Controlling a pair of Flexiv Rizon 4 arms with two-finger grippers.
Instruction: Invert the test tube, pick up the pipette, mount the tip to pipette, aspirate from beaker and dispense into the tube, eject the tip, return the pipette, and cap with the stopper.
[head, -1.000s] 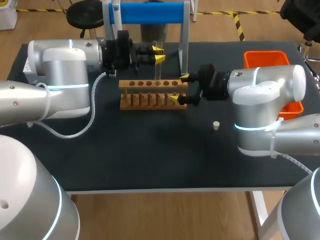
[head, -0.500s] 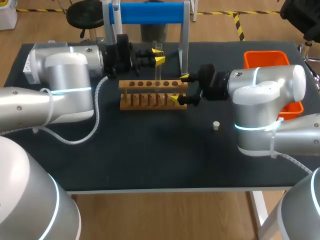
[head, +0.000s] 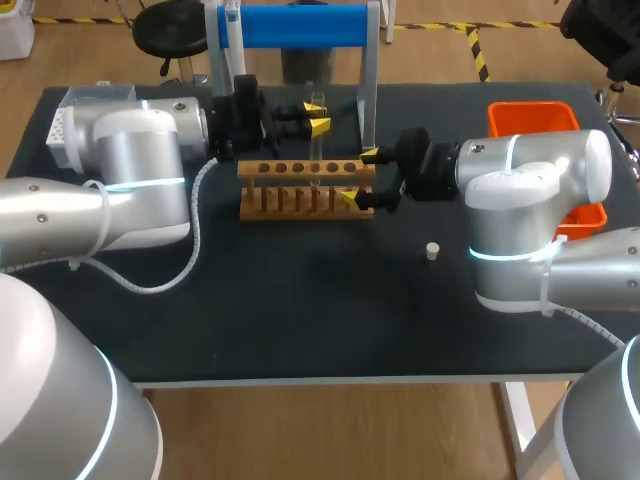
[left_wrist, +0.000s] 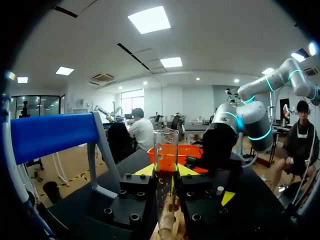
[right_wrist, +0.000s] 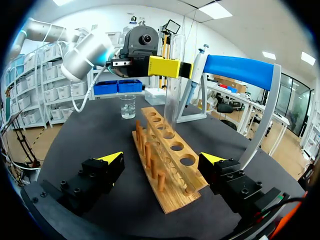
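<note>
A clear glass test tube (head: 315, 135) stands upright with its open mouth up. My left gripper (head: 318, 113) is shut on its upper part, and its lower end reaches into a hole of the wooden rack (head: 300, 190). In the left wrist view the tube (left_wrist: 166, 155) rises between the yellow fingertips (left_wrist: 144, 171). My right gripper (head: 358, 177) stands open astride the rack's right end, with the rack (right_wrist: 167, 165) between its fingers and apart from them. In the right wrist view the tube (right_wrist: 171, 100) hangs from the left gripper (right_wrist: 165, 66). A white stopper (head: 432, 251) lies on the mat.
The blue-topped stand (head: 290, 25) with the pipette (right_wrist: 197, 65) is behind the rack. A small beaker (right_wrist: 128, 106) sits beyond the rack's far end. An orange bin (head: 532, 118) is at the back right and a clear box (head: 62, 122) at the back left.
My left arm has swung a little and its gripper has lowered the tube slightly toward the rack. The right arm has not moved.
</note>
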